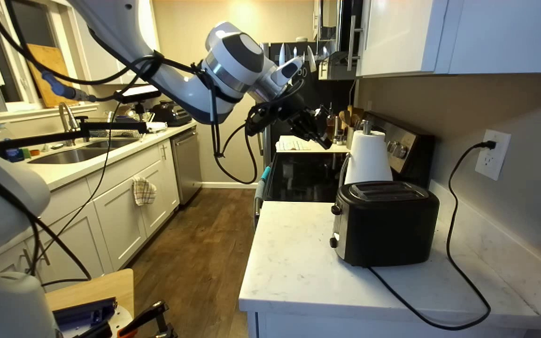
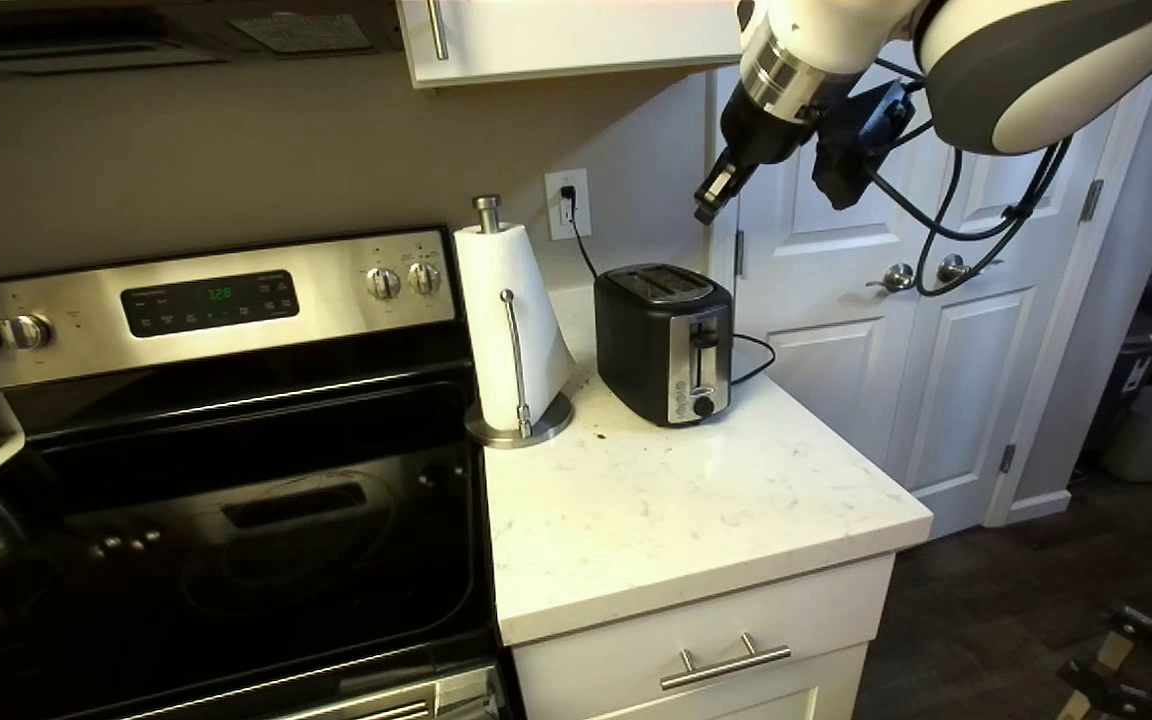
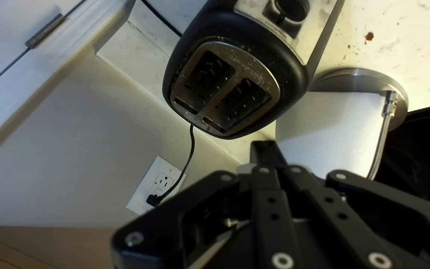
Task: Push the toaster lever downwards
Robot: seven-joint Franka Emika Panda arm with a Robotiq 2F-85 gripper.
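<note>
The black gripper (image 2: 704,213), fingers (image 3: 265,151) together and narrow, hangs above and apart from the black, boxy two-slice toaster (image 2: 648,345), whose silvery end face (image 2: 682,375) bears the small dark lever tab (image 2: 704,338). Well apart from the gripper, the green digital display (image 2: 210,303) on the steel stove panel (image 2: 336,278) reads 7:28; lettering (image 3: 276,30) on the toaster's end, cropped in the wrist view, is illegible.

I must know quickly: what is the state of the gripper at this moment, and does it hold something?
Gripper: closed, holding nothing that shows, higher than the toaster and not touching it.
</note>
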